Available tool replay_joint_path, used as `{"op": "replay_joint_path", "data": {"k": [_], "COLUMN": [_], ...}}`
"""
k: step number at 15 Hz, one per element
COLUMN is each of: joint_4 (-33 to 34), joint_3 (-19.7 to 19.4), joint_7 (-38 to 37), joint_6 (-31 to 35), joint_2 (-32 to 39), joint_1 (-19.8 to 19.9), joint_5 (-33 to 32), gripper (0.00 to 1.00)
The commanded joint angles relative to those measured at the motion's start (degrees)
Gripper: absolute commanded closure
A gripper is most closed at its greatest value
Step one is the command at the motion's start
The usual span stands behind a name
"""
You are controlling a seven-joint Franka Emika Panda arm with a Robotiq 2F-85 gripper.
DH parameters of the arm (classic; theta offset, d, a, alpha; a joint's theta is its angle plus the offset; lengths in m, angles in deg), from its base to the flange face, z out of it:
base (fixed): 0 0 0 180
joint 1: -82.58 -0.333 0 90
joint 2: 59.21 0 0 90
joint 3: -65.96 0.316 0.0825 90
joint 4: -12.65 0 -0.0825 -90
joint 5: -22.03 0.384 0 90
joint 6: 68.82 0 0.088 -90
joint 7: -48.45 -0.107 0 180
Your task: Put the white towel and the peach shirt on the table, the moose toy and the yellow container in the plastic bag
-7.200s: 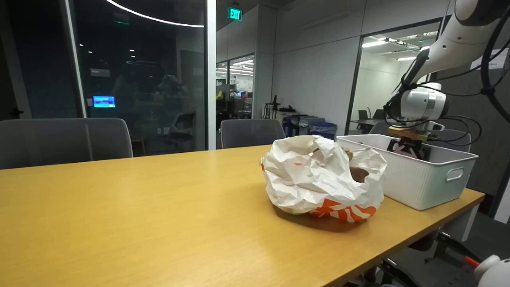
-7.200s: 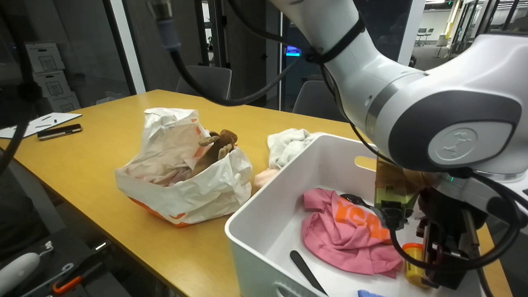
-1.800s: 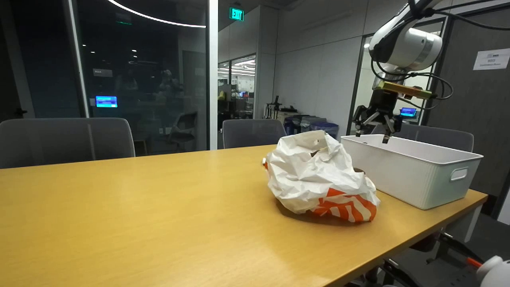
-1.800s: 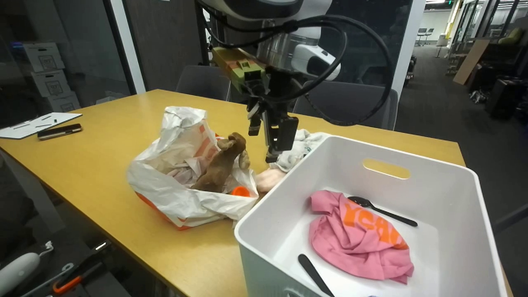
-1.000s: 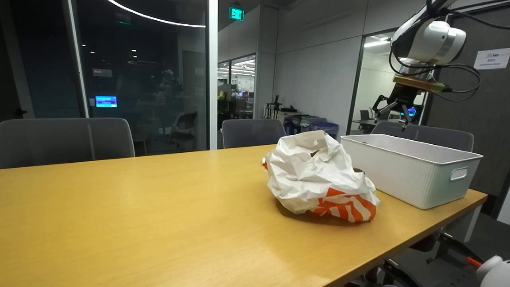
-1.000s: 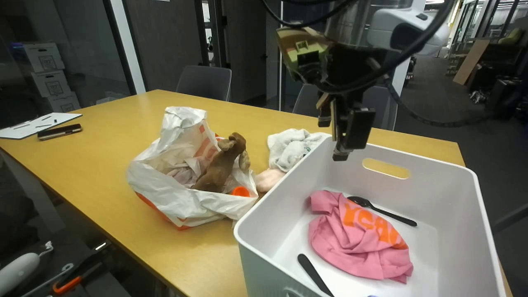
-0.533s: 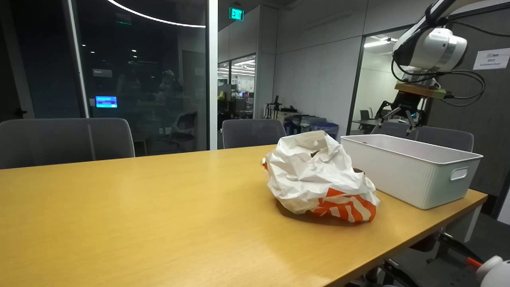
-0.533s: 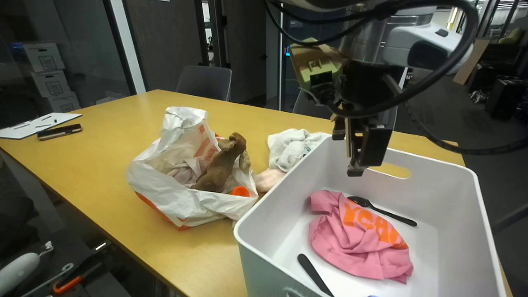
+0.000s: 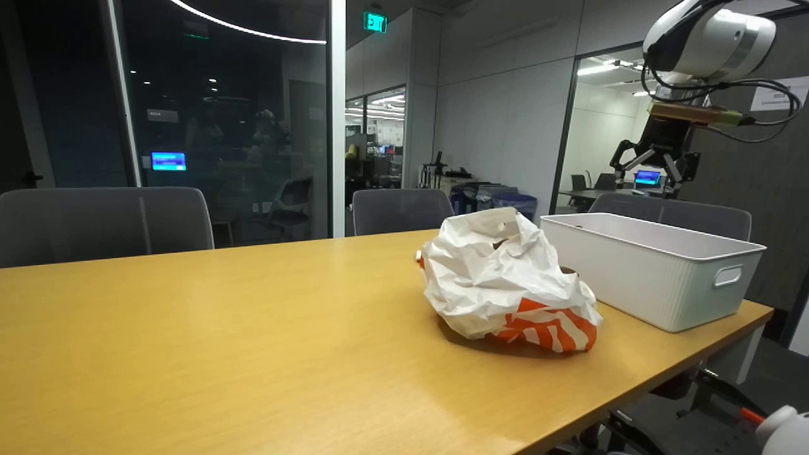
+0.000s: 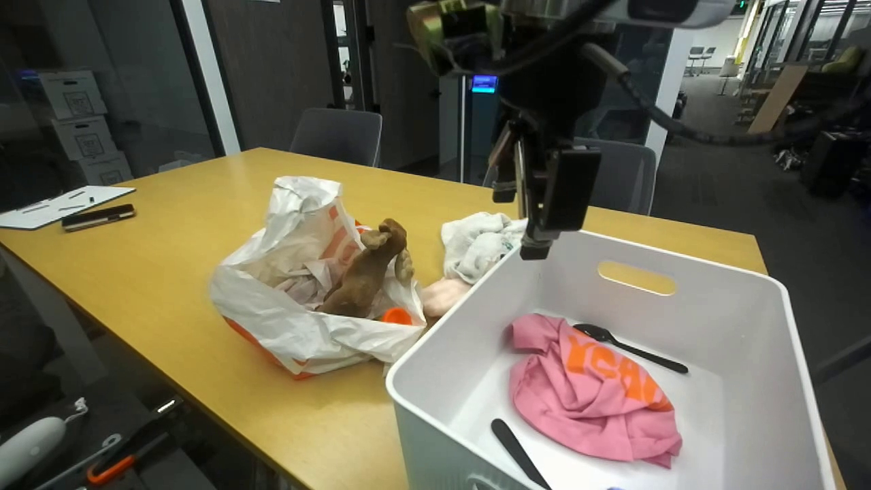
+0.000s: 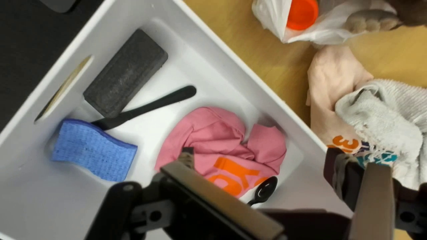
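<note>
Wrist view | gripper (image 11: 263, 163) jaws apart, empty | towel (image 11: 380, 123), shirt (image 11: 333, 80) on table (image 11: 233, 23); toy (image 11: 408, 13), orange lid (image 11: 302, 14) in bag (image 11: 328, 32), presumably per task

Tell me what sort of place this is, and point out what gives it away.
Most likely an office meeting room. In an exterior view, a long table has gray chairs along its far edge, and a green exit sign glows high up.
</note>
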Motion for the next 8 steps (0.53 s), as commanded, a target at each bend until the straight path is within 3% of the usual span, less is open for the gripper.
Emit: {"op": "replay_joint_path", "data": {"k": [1, 8], "joint_4": [-2.6, -4.8], "joint_3": [0.7, 1.8], "joint_7": [1.9, 12.3], "joint_6": [-4.7, -12.5], "joint_2": [-6.3, -13.8], "joint_1": [-0.3, -2.4], "joint_5": [0.3, 0.7], "gripper": [0.0, 0.0]}}
